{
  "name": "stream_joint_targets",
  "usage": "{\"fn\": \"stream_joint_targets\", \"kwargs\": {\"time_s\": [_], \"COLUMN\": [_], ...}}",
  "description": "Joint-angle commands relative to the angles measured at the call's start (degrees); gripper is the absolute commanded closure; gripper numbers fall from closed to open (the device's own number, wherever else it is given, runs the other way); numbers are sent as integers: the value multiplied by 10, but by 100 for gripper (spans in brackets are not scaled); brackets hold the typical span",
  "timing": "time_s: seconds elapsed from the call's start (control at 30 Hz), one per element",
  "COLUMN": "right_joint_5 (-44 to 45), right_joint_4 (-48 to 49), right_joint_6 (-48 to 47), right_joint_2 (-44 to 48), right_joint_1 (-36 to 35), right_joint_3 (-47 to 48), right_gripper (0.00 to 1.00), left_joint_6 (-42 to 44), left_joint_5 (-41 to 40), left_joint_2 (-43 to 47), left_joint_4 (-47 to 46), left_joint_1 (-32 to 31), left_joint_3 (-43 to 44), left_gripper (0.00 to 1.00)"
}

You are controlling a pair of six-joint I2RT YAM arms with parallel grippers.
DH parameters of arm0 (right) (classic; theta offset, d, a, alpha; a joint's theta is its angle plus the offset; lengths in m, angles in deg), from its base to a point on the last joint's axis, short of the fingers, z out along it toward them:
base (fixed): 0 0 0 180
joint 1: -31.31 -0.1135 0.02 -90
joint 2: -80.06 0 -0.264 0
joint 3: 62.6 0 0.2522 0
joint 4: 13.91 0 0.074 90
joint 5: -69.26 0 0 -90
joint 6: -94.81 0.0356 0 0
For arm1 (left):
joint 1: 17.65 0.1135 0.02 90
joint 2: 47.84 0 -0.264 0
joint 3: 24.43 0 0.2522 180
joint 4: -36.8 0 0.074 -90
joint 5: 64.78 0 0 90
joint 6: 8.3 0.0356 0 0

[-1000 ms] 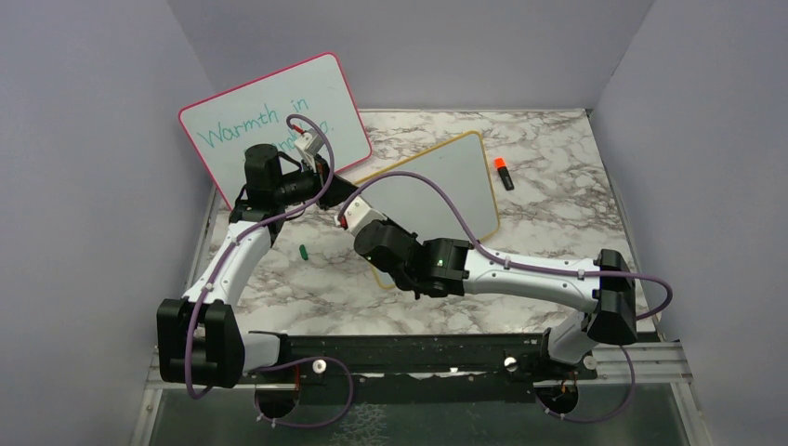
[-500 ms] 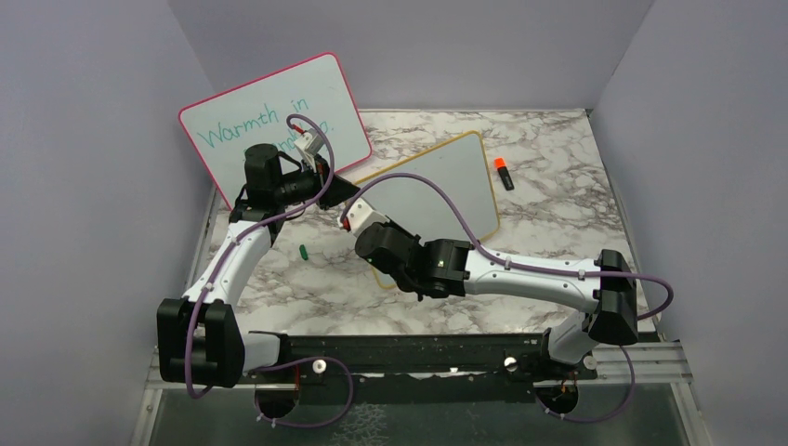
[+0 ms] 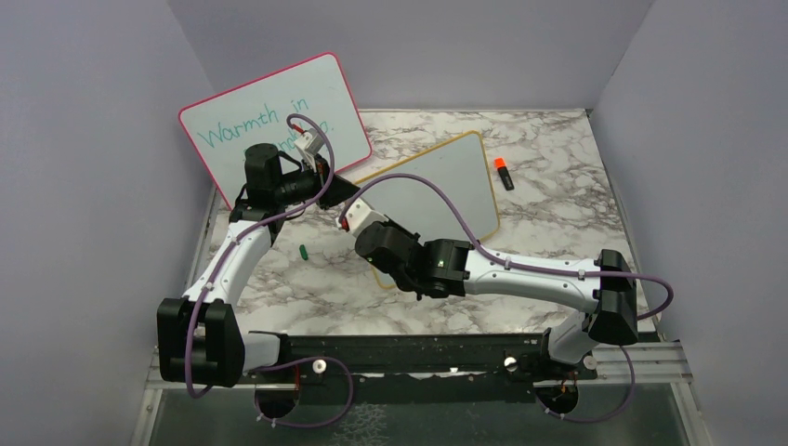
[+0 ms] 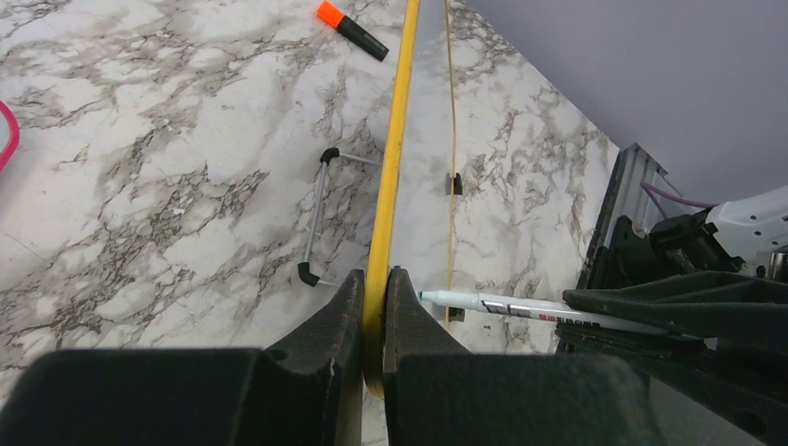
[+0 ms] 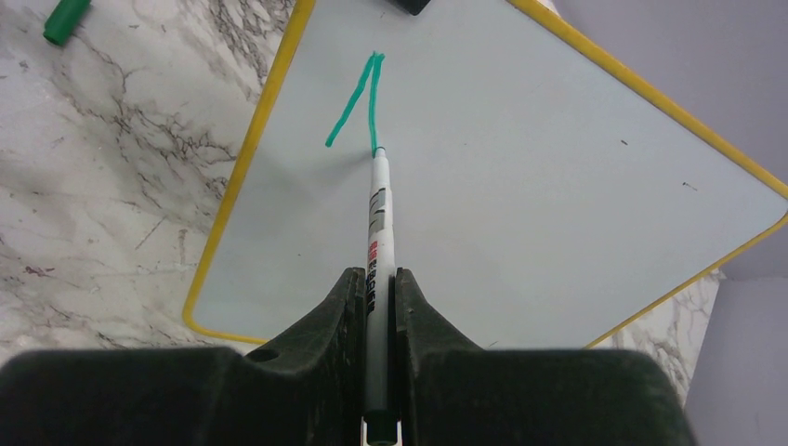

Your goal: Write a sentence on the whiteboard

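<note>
The whiteboard (image 3: 437,190) stands tilted toward the far edge of the worktop (image 3: 558,186), its yellow frame pinched by the left end effector (image 4: 374,283). The right end effector (image 5: 376,279) clamps the marker (image 5: 376,214), whose tip rests on the sentence (image 5: 358,98), only two strokes so far. Pressing too hard could slide the board out of that pinch and skew the letters.

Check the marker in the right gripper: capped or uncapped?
Uncapped. The marker has its bare tip on the whiteboard at the end of a teal stroke; a green cap lies on the table.
</note>
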Motion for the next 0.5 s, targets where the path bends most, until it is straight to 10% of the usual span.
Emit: {"fn": "stream_joint_targets", "kwargs": {"time_s": [0.0, 0.47], "right_joint_5": [21, 25], "right_joint_4": [38, 64], "right_joint_6": [-17, -43], "right_joint_2": [-1, -2], "right_joint_1": [7, 14], "right_joint_3": [3, 16], "right_gripper": [100, 100], "left_joint_6": [31, 32], "left_joint_5": [-8, -3], "left_joint_2": [-10, -13], "left_joint_4": [33, 33], "left_joint_1": [-12, -13], "left_joint_3": [2, 3], "left_gripper": [100, 100]}}
